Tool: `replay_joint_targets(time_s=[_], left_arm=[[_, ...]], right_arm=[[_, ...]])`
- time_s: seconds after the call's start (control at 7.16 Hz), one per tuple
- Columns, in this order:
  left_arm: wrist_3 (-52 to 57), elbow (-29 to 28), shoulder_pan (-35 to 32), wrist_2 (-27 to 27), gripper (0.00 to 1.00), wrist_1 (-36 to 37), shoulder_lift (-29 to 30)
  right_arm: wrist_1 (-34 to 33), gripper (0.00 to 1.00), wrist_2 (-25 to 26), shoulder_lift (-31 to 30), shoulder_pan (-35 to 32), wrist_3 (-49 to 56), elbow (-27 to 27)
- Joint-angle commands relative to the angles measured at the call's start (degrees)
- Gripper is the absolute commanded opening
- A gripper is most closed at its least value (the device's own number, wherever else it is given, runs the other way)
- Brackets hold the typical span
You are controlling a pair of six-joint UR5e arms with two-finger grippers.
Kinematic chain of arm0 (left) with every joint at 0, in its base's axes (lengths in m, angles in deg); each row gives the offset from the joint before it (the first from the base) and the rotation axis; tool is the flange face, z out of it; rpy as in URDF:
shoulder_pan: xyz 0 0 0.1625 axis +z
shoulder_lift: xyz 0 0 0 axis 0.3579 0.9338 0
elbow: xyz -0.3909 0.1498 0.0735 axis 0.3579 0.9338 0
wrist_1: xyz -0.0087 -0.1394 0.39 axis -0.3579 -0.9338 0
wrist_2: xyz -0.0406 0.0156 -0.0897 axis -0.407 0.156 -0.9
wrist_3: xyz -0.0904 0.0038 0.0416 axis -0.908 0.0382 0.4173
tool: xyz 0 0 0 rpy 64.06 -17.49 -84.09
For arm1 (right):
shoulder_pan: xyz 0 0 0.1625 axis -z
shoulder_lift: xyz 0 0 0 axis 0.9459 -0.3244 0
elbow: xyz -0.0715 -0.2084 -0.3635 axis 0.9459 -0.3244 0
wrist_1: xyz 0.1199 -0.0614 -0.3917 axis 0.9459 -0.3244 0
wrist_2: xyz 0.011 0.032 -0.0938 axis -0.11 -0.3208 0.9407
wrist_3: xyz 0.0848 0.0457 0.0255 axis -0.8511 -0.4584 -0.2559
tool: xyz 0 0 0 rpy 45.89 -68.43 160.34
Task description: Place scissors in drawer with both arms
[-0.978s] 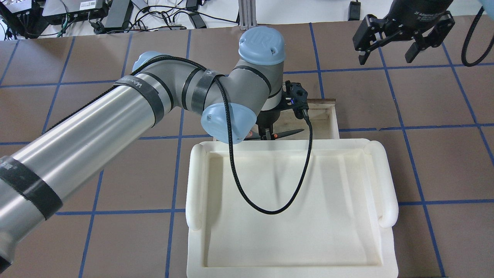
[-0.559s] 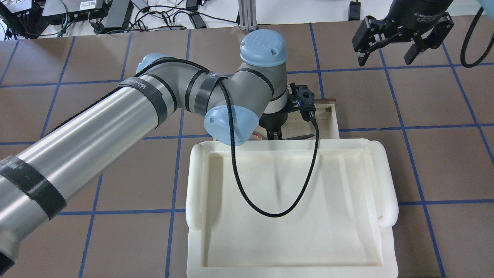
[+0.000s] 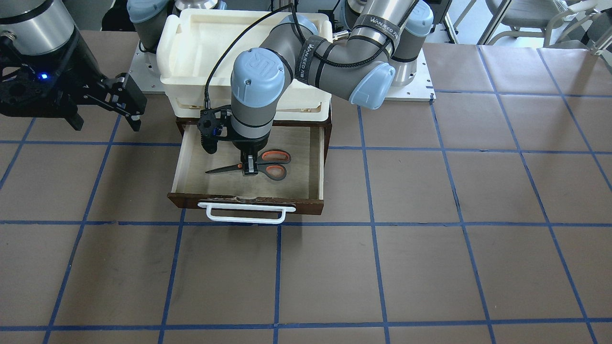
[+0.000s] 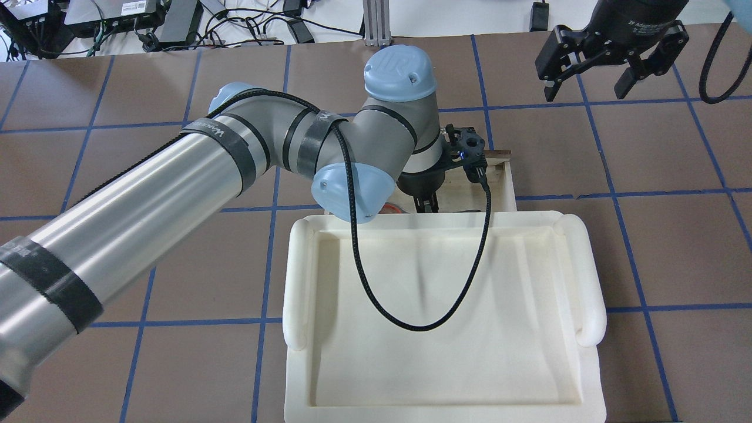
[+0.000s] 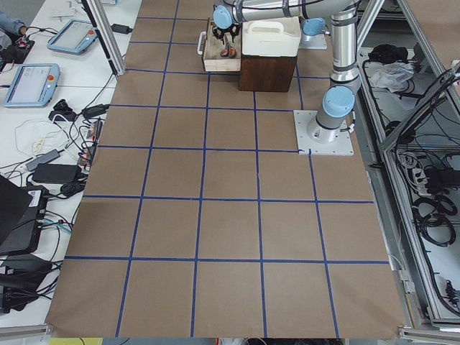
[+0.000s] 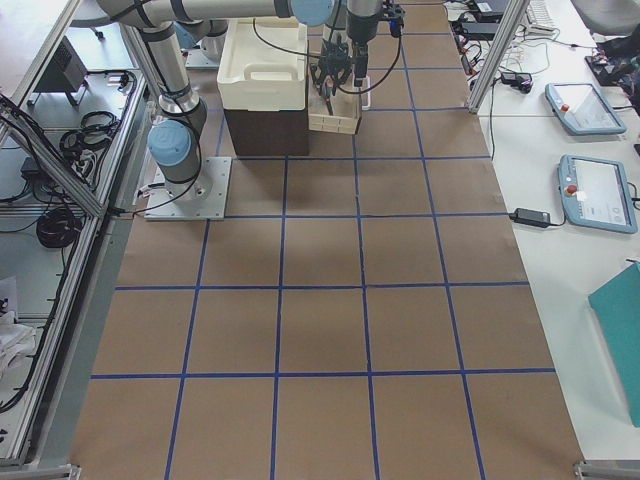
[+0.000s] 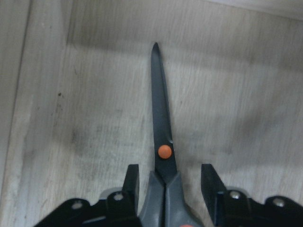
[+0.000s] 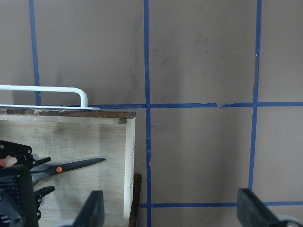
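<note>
"WANJEED" on black strap (image 3: pixel 381 28) round left arm (image 3: pixel 334 59). "UR" logo on blue joint cap (image 3: pixel 258 67). Small print on right gripper (image 4: pixel 587 93) unreadable.

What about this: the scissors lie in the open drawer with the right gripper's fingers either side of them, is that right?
Not the right one. The left wrist view shows the left gripper with its fingers either side of the scissors in the open drawer; the right gripper hangs open beside the drawer.

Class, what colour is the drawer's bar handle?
White; the drawer handle shows best in the exterior front-facing view.
</note>
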Motion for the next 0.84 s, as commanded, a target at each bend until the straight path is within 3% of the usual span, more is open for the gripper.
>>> replay_joint_targets(time_s=[0.0,0.42,0.7], left_arm=[[-0.3,-1.2,0.3,4.8,0.54,2.6,-1.7],[-3.9,-5.3,3.6,5.1,0.56,2.1,-4.0],[-4.0,-5.4,10.9,5.2,0.62,-6.0,-7.9]], right_arm=[[0.0,1.0,0.0,0.0,0.0,-0.1,0.0],[0.6,1.0,0.3,-0.1,-0.3,-0.5,0.1],[0.7,1.0,0.9,-0.1,-2.1,-1.0,0.1]])
